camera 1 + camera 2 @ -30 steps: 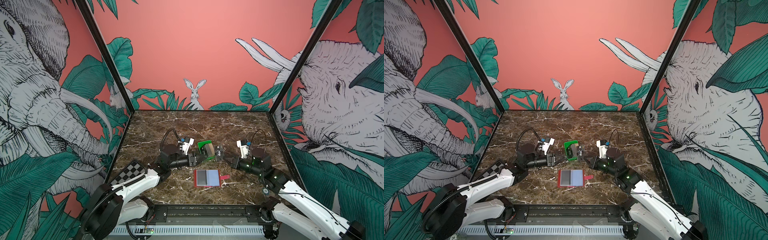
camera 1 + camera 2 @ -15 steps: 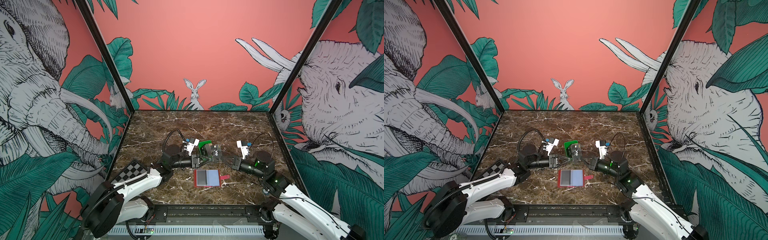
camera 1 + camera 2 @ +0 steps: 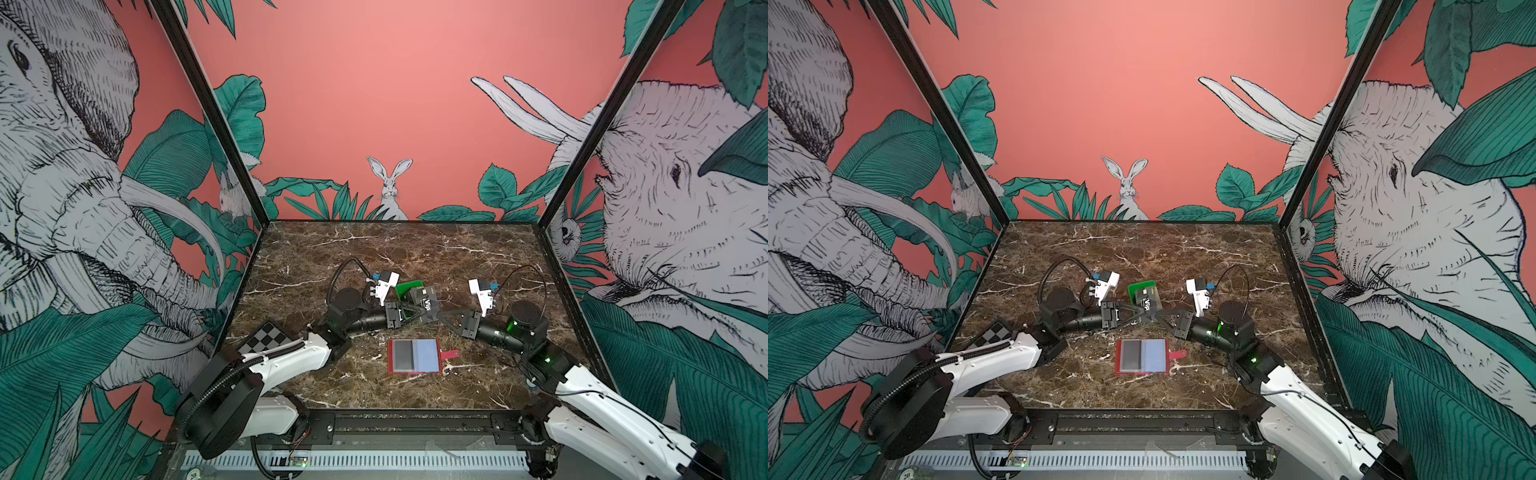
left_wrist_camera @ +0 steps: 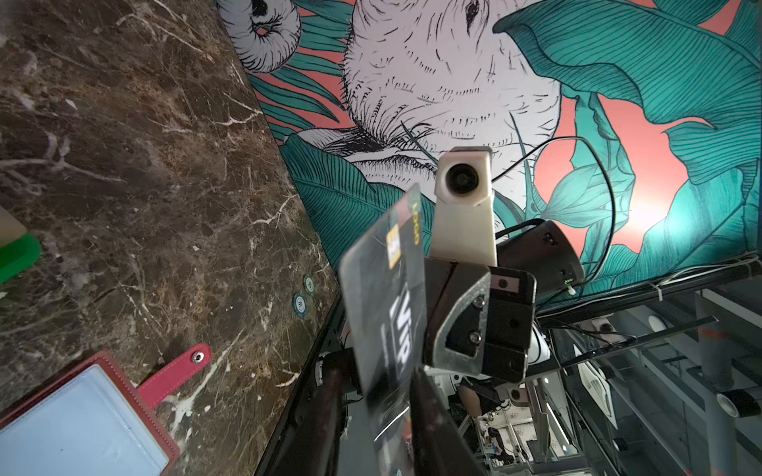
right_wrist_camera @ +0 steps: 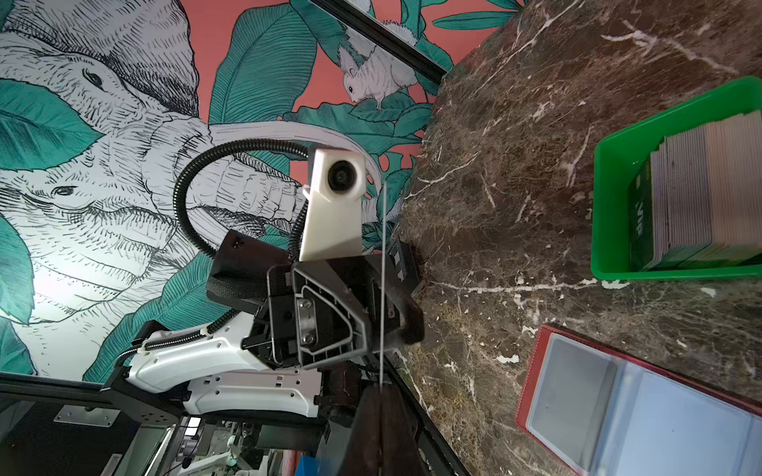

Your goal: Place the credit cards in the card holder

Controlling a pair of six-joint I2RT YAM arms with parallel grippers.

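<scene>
Handing over, apparently: right gripper (image 3: 440, 312) pinches the VIP card (image 3: 426, 304); left gripper (image 3: 411, 312) flanks it, hold unclear; next, aim into card holder (image 3: 414, 356).

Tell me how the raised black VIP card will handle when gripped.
The black VIP card is probably stiff: edge-on in the right wrist view it shows as a straight line. Being so thin, it is likely very light. Its glossy face could slip in a pinch.

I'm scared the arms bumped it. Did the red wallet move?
No. The card holder still lies on the same veins of the marble table, just as far in front of the green tray.
</scene>
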